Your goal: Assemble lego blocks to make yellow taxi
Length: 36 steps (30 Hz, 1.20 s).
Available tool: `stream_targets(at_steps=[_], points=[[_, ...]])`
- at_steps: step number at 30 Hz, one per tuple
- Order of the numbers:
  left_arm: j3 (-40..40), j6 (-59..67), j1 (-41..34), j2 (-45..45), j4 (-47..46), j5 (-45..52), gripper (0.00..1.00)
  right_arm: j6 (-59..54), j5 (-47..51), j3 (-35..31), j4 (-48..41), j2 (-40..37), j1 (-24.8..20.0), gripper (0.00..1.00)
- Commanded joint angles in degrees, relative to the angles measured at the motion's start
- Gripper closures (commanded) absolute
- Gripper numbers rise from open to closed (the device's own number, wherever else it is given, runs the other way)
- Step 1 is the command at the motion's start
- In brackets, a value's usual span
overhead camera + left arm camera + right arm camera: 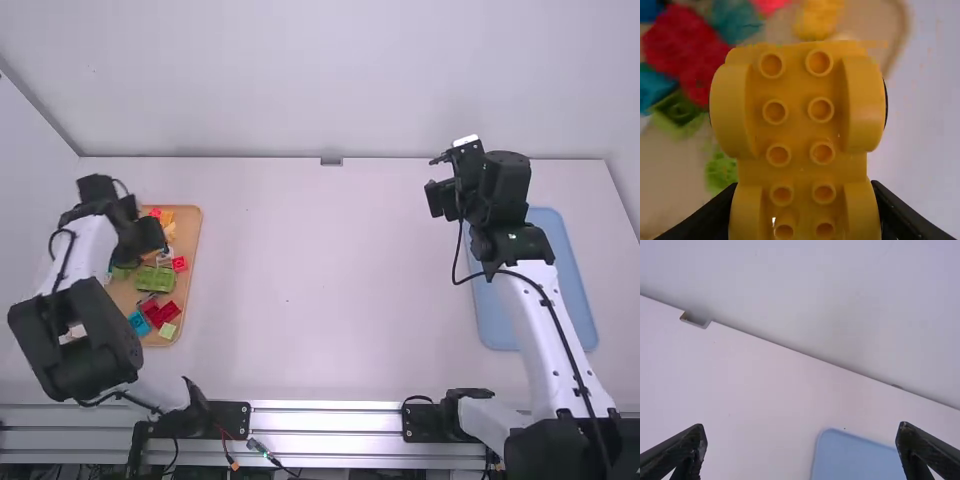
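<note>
White tabletop (320,290) is backed by a pale upright wall (320,80). In the left gripper (140,238), above the table's left side, a yellow plastic block piece (799,120) with rounded, bulging sides and two rows of hollow studs is clasped between the black fingers, which are kept apart by its width. Beneath it, a tan tray with rounded corners (196,228) is strewn with loose blocks: a green one (155,279) near the middle, with red blocks (165,314), a blue block (138,322) and a pale green block (168,331) nearer. Well to the right, the empty right gripper (440,198) is held with its fingers spread wide, and a light blue tray (500,325) is partly covered by its arm.
</note>
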Motion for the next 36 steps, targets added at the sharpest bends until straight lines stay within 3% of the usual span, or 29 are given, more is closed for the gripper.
stream_targets(at_steps=[1,7,12,13,16,18,22,31,36], points=[[-0.55,5.79,-7.78,-2.64,-1.33,-2.19,0.89,0.17,0.20,2.38,-0.04,0.35,0.37,0.01],[-0.68,27.52,-26.25,-2.69,-5.29,7.85,0.81,0.20,0.20,2.38,-0.09,0.35,0.37,0.01],[-1.86,37.92,-40.63,-1.66,-5.29,6.84,0.71,0.20,0.20,2.38,-0.46,0.35,0.35,0.01],[-2.21,38.53,-43.47,-1.36,-4.57,5.95,0.63,0.17,0.24,2.38,-0.76,0.35,0.37,0.01],[-2.93,38.53,-48.81,-0.26,-2.36,2.71,0.57,0.17,0.22,2.38,-1.38,0.35,0.35,0.01],[-3.96,38.80,-52.46,1.22,0.52,-0.09,0.41,0.15,0.22,2.38,-1.81,0.35,0.35,0.01],[-6.38,45.31,-55.98,4.22,4.55,-0.61,0.30,0.15,0.26,2.38,-2.25,0.35,0.37,0.01],[-8.04,48.48,-57.33,10.88,7.56,0.15,0.29,0.15,0.22,2.38,-2.45,0.35,0.37,0.01],[-7.82,48.46,-56.96,10.91,7.58,-2.80,0.22,0.13,0.20,2.38,-2.38,0.35,0.37,0.01]])
